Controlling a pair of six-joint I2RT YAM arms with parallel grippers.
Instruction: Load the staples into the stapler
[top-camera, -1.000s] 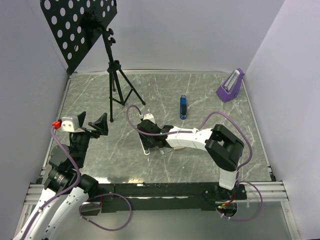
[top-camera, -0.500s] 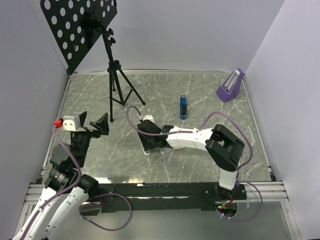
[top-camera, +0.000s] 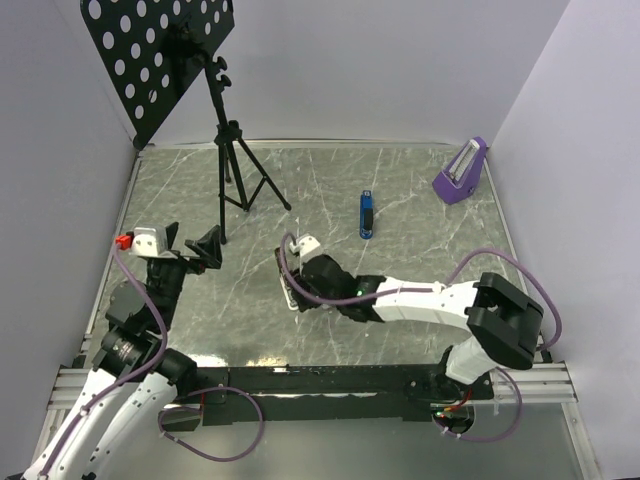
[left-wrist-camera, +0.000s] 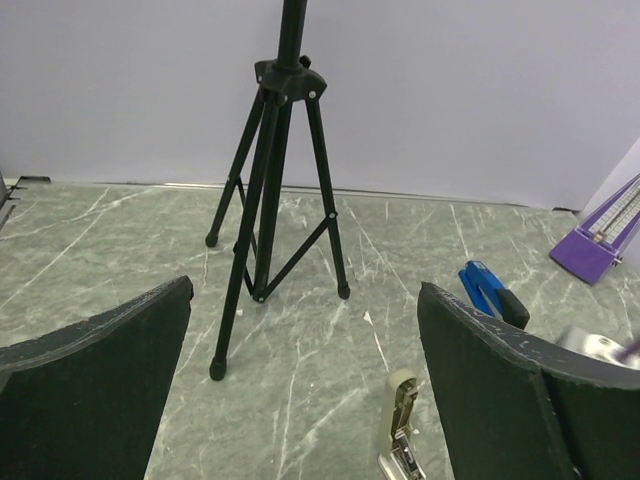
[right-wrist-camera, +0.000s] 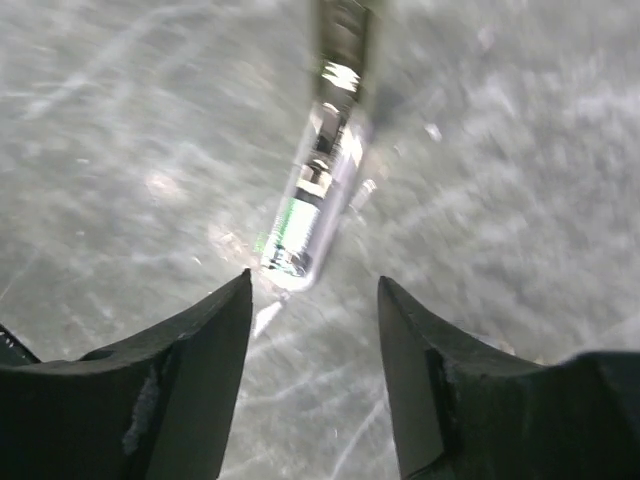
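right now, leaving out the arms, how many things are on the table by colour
black: 1, the music stand
blue: 1, the small blue tool
purple: 1, the metronome
pale and silver: 1, the open stapler
total: 4

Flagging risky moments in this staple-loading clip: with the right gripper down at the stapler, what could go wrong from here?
1. The right gripper is open with its fingertips above the stapler, and that view is blurred; it may knock the unheld stapler askew.
2. The arm's purple cable loops right beside the stapler and could drag it.
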